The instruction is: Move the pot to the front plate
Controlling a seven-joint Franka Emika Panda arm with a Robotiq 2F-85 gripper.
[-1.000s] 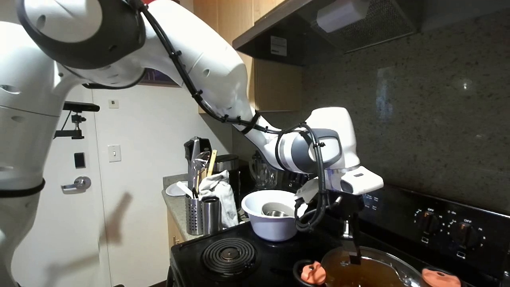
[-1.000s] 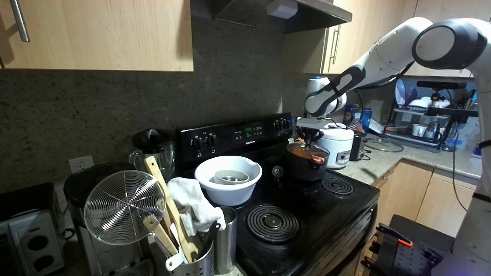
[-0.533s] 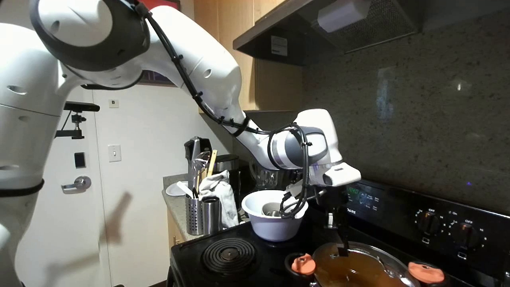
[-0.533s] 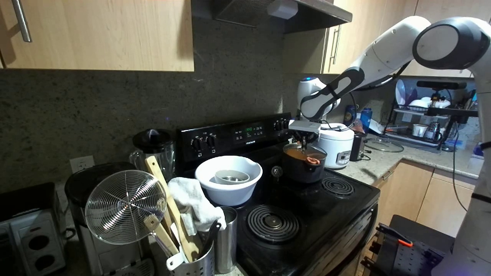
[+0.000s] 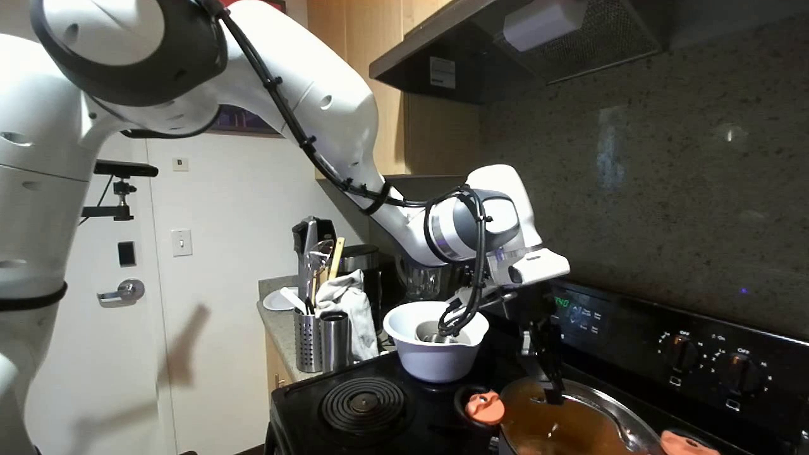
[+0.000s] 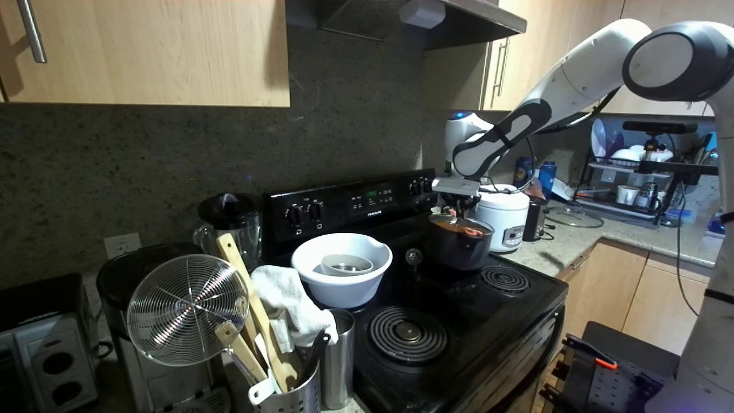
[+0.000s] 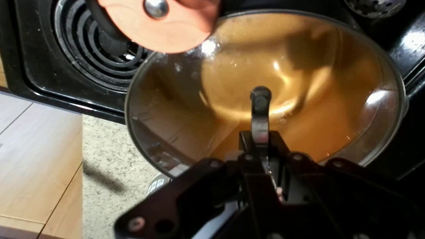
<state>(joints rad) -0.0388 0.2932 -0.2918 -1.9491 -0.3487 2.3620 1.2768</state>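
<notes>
Dark speckled backsplash [image 6: 367, 137] behind a black stove [image 6: 467, 304]. From the left in an exterior view: a wire skimmer [image 6: 187, 310], a white bowl [image 6: 344, 292] with a smaller vessel [image 6: 346, 265] inside, and then the pot [image 6: 459, 252], tilted over the back of the stove, near a white rice cooker [image 6: 493, 221]. Farther right, only there, a glass lid [image 6: 573, 217] lying on a pale counter [image 6: 573, 238]. Only in an exterior view, a white door [image 5: 82, 253] at far left, with the pot cut off by the lower edge at right. In both exterior views, orange grips [image 5: 485, 407] on the pot; jaws too dark there to judge. In the wrist view, left to right: a coil burner [image 7: 79, 49], the pot's coppery inside, and the gripper [image 7: 261, 139] over the middle of it, jaws narrow and pinched on a metal strap [image 7: 260, 122]. Cannot tell: base touching the stove or clear of it
</notes>
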